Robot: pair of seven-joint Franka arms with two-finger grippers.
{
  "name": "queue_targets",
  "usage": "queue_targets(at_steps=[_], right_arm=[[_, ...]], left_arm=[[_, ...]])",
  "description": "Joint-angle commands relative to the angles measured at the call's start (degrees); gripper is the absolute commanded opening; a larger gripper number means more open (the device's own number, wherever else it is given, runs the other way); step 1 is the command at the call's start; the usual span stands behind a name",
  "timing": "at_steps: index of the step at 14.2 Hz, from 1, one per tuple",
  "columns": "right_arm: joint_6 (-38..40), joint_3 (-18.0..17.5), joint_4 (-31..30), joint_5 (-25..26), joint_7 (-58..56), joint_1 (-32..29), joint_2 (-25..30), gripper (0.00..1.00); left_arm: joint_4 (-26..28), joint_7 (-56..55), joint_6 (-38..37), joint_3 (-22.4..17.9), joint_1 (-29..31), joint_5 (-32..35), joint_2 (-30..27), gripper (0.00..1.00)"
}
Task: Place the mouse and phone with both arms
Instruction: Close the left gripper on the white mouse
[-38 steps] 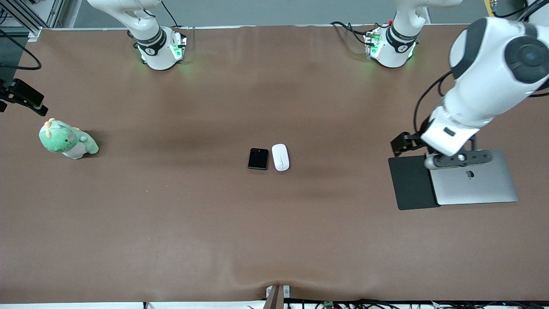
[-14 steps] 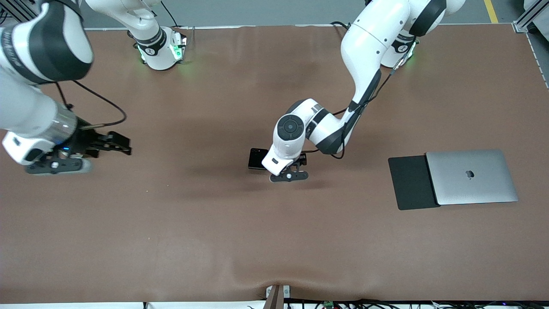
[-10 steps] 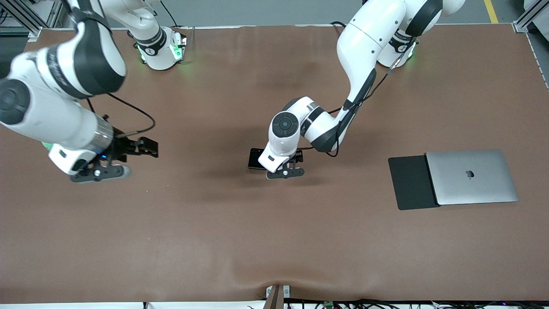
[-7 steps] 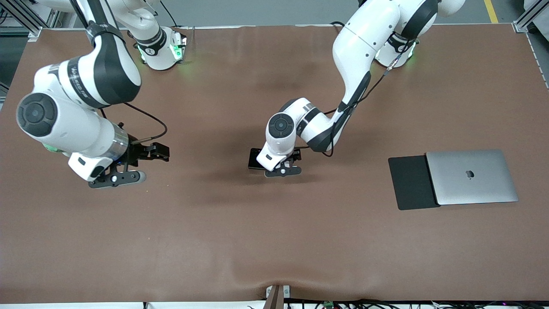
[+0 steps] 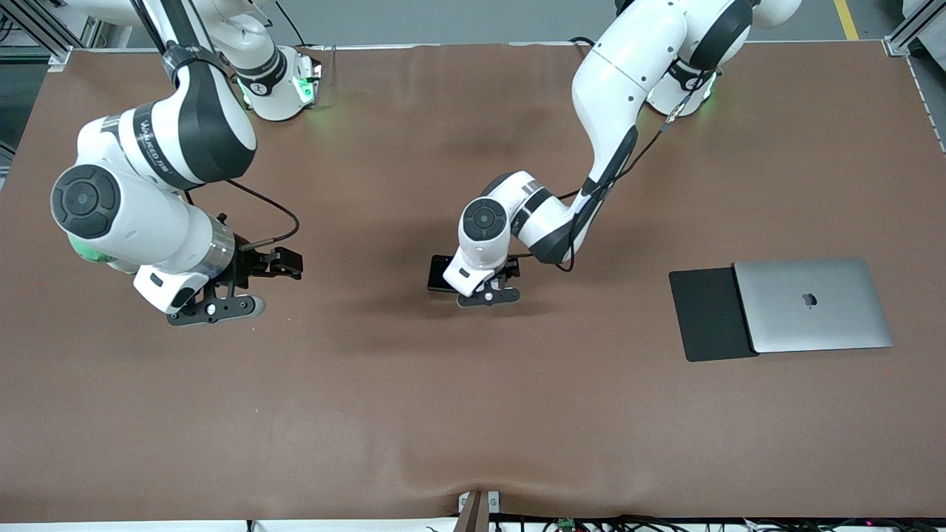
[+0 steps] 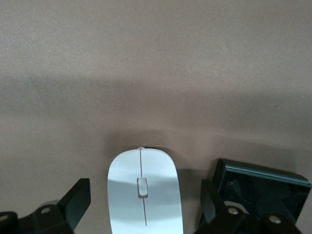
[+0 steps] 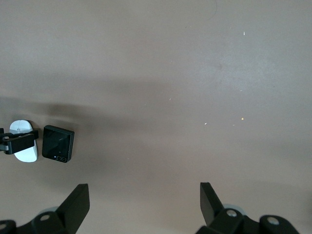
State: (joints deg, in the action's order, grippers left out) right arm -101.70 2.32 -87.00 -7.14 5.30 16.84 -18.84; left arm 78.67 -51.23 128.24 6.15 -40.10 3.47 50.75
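left gripper [image 6: 141,214] low over mouse [image 6: 144,187], jaws wide, straddling it, nothing held yet; judged lined up for pinch across glossy white oval shell. phone [image 5: 439,273], glossy black rounded rectangle, just beside mouse at 9 o'clock in front view, flat on matte brown table [image 5: 473,414]. right gripper [image 5: 277,264] further off toward 9 o'clock, spread wide, empty, over bare table.

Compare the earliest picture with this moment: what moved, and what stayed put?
The left gripper swung from over the laptop to the table's middle, now open astride the mouse. The right gripper came in over bare table toward the phone, open. Nothing is gripped. Mouse, phone, laptop and black pad lie where they were.
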Motion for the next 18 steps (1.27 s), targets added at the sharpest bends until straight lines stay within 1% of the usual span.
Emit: queue_targets(at_steps=[1, 2, 3, 5, 6, 9, 10, 13, 15, 18], right_arm=[[-0.5, 0.4, -0.3, -1.1, 0.9, 0.6, 0.1, 1.00], [-0.5, 0.4, -0.2, -1.1, 0.9, 0.6, 0.0, 1.00], [-0.5, 0.4, -0.2, -1.1, 0.9, 0.6, 0.1, 1.00], [-0.5, 0.4, -0.2, -1.1, 0.9, 0.4, 0.0, 1.00], [-0.5, 0.4, -0.3, -1.1, 0.9, 0.4, 0.0, 1.00], [-0.5, 0.4, -0.3, -1.1, 0.9, 0.3, 0.0, 1.00], [-0.5, 0.4, -0.3, -1.1, 0.9, 0.3, 0.0, 1.00], [-0.6, 0.4, -0.2, -1.1, 1.0, 0.9, 0.0, 1.00], [-2.4, 0.5, -0.2, -1.0, 3.7, 2.8, -0.1, 1.00], [-6.5, 0.5, -0.1, -0.9, 10.2, 7.7, -2.7, 1.00]], left_arm=[[-0.2, -1.8, -0.4, -0.4, -0.5, 1.6, 0.0, 0.91], [-0.1, -1.9, -0.4, -0.4, -0.6, 1.6, 0.0, 0.81], [0.2, -1.9, -0.5, -0.4, -0.6, 1.6, 0.0, 0.75], [0.8, -1.9, -0.5, -0.4, -0.4, 1.6, -0.1, 0.67], [1.0, -1.9, -0.5, -0.4, -0.4, 1.6, -0.1, 0.56], [1.0, -1.9, -0.7, -0.4, 0.3, 1.5, -1.1, 0.10], [1.3, -1.9, -1.0, -0.4, 0.9, 1.6, -1.6, 0.00], [1.4, -0.9, -4.0, -0.4, 2.9, 1.6, -4.4, 0.00], [1.4, 0.2, -6.1, -0.4, 4.5, 1.6, -6.4, 0.00], [2.3, 0.6, -7.4, -0.4, 6.4, 1.7, -8.8, 0.00]])
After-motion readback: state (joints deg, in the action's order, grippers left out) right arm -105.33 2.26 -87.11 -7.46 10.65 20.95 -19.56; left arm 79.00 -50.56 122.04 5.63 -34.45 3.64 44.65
